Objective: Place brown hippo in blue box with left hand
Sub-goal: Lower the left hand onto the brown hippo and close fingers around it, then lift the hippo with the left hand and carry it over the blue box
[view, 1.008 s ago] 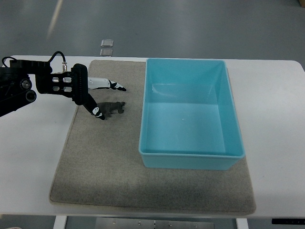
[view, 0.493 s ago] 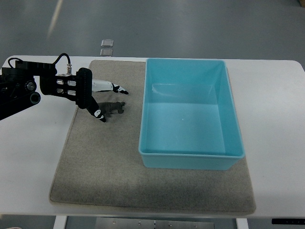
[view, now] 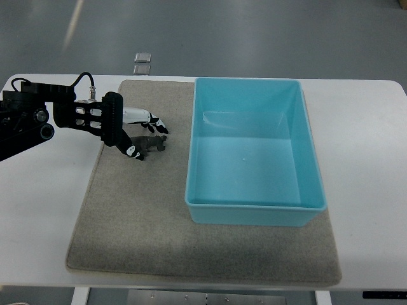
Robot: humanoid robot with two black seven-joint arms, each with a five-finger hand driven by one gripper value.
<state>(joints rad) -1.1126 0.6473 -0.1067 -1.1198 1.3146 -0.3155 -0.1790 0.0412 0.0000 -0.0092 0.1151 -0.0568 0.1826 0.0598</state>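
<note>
Brown hippo figure (view: 151,144), small and dark, lies on grey felt mat (view: 146,210), left of centre, just beside light-blue plastic box (view: 254,213). Left hand (view: 141,132) brackets it, fingers curling, grip not yet firm. Judgement: close fully before lifting, clear the box wall, release over its floor.

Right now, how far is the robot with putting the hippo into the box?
Early stage. Done: the left hand has reached the brown hippo on the grey mat. In hand: its fingers are spread around the hippo, which lies on the mat; a firm grip is not clear. Left: lifting it, carrying it right and dropping it into the empty blue box.
</note>
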